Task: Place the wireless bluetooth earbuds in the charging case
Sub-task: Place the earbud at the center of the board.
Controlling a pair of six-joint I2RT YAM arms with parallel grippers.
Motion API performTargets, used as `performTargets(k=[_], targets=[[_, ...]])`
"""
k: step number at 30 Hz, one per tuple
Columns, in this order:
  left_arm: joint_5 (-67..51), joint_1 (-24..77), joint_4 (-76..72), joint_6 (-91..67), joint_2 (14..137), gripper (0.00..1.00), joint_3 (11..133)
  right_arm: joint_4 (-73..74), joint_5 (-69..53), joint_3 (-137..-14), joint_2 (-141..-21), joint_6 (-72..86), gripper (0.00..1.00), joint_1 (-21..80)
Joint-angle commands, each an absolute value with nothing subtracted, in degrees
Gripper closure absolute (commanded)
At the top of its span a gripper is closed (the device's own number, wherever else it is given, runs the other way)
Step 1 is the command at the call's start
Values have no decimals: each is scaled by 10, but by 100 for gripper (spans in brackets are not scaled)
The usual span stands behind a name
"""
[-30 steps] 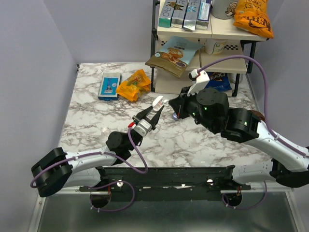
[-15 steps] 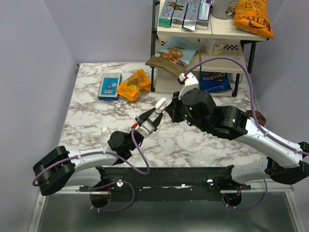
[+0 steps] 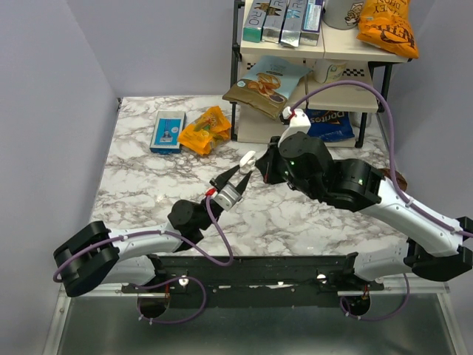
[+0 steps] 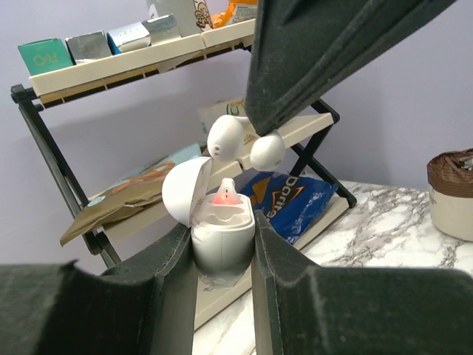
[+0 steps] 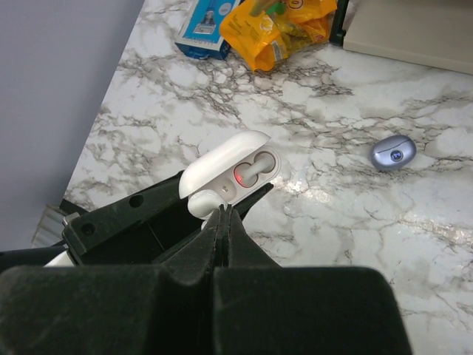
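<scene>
charging case [image 4: 222, 248] white, lid flipped open, red light glowing in one cradle; held up off counter [image 5: 347, 222], clamped between jaws of left end effector [image 4: 222, 235]. white earbud [image 4: 226, 137] hangs just above open case, not touching, pinched at tip of right end effector [image 5: 222, 216] (fingers pressed tight together). small bluish oval object [image 5: 392, 152] lies on counter, well apart. snack shelf [image 4: 118, 65] behind.
</scene>
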State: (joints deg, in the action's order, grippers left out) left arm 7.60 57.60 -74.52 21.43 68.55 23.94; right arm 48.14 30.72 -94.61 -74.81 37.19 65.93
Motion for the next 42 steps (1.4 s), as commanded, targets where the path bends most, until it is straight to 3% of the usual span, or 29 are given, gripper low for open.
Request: performTargets(k=[1, 6, 10, 16, 19, 23, 26, 30, 32, 37, 42], targets=[[72, 576, -850, 199, 694, 100, 232, 504, 308, -967, -763, 388, 99, 654], [64, 557, -840, 73, 675, 100, 236, 455, 247, -933, -724, 259, 99, 653], [-96, 471, -668, -151, 639, 100, 288, 395, 172, -864, -636, 163, 100, 653], [-304, 444, -646, -243, 671, 100, 328, 423, 137, -852, -613, 62, 100, 654], [-342, 445, -656, -273, 699, 100, 337, 407, 123, -841, -604, 34, 99, 654], [-226, 445, -663, -239, 666, 100, 283, 393, 258, -819, -591, 103, 99, 654], [-97, 446, -553, -183, 605, 100, 266, 423, 350, -792, -604, 183, 99, 638], [141, 460, -512, -126, 534, 100, 222, 438, 253, -712, -634, 314, 99, 525], [204, 468, -500, -103, 495, 100, 206, 426, 217, -680, -669, 373, 99, 473], [361, 489, -461, -78, 432, 100, 181, 485, 285, -691, -803, 453, 99, 463], [443, 509, -421, -101, 379, 100, 171, 556, 357, -727, -937, 522, 99, 465]])
